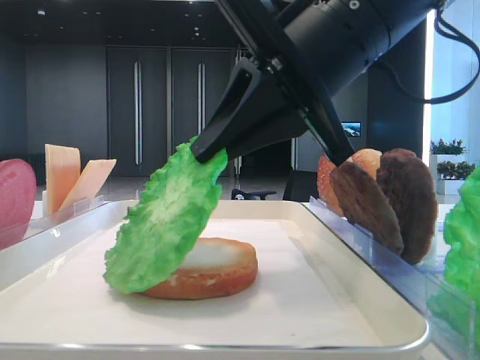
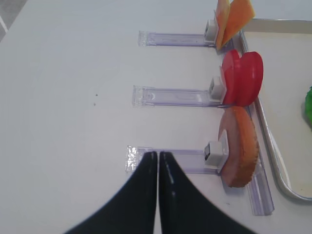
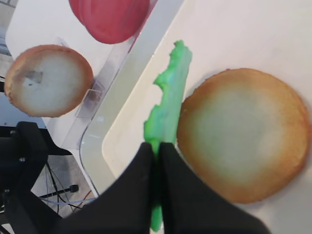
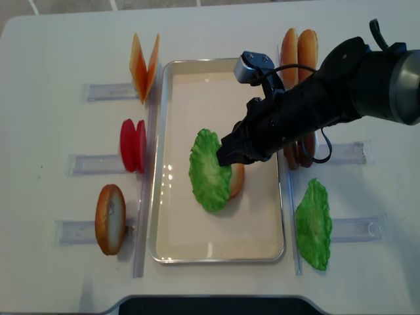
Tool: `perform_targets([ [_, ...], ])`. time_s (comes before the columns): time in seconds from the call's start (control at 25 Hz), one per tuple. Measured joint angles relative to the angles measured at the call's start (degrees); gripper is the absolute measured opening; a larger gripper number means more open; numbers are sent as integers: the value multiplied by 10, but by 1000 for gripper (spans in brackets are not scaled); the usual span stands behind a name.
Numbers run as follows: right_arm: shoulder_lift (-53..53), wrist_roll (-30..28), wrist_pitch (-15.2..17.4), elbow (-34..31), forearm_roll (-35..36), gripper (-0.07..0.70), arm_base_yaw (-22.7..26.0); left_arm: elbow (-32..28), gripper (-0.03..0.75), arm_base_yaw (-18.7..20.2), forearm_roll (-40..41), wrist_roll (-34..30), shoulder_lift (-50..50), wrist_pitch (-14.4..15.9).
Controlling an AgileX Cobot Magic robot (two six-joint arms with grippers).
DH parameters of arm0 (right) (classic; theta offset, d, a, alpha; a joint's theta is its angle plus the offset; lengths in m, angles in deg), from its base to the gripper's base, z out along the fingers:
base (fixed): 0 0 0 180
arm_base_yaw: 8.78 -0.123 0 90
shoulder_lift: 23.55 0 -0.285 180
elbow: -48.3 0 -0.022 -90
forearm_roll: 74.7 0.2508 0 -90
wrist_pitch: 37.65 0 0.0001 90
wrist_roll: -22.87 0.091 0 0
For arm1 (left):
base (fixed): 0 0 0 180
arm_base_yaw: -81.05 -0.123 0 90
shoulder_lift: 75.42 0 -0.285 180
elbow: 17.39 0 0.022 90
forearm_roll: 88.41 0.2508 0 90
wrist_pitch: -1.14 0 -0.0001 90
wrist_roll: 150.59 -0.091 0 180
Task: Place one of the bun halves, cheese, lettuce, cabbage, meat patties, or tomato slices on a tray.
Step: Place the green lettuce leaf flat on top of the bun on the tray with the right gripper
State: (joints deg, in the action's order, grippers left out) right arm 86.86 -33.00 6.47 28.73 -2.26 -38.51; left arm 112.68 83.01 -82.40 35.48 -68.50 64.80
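Note:
My right gripper (image 1: pixel 206 154) (image 3: pixel 158 146) (image 4: pixel 226 154) is shut on the edge of a bright green ruffled lettuce (image 1: pixel 169 217) (image 3: pixel 170 97) (image 4: pixel 209 169). The leaf hangs tilted over the off-white tray (image 1: pixel 360 300) (image 4: pixel 216 243). Its lower part leans against a bun half (image 1: pixel 217 270) (image 3: pixel 243 131) (image 4: pixel 237 180) lying pale face up on the tray liner. My left gripper (image 2: pixel 157 155) is shut and holds nothing. It hovers short of the clear racks, left of the tray.
Clear racks left of the tray hold cheese (image 4: pixel 143 59), tomato slices (image 4: pixel 133 144) (image 2: pixel 243 78) and another bun half (image 4: pixel 110 218) (image 2: pixel 239 153). On the right stand buns (image 4: pixel 298 49), dark meat patties (image 1: pixel 390 199) and a second lettuce leaf (image 4: pixel 314 223).

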Motion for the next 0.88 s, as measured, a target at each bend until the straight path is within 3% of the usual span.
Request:
perform_targets([
  [0.28,-1,36,-14,1,-50,60,12,0,0,0,0,0,0,0],
  [0.52,-3,55,-27,4,-78,377,12,0,0,0,0,0,0,0],
  [0.6,-7,57,-29,4,-84,451,12,0,0,0,0,0,0,0],
  [0.88,-48,59,-36,4,-91,503,16,0,0,0,0,0,0,0],
])
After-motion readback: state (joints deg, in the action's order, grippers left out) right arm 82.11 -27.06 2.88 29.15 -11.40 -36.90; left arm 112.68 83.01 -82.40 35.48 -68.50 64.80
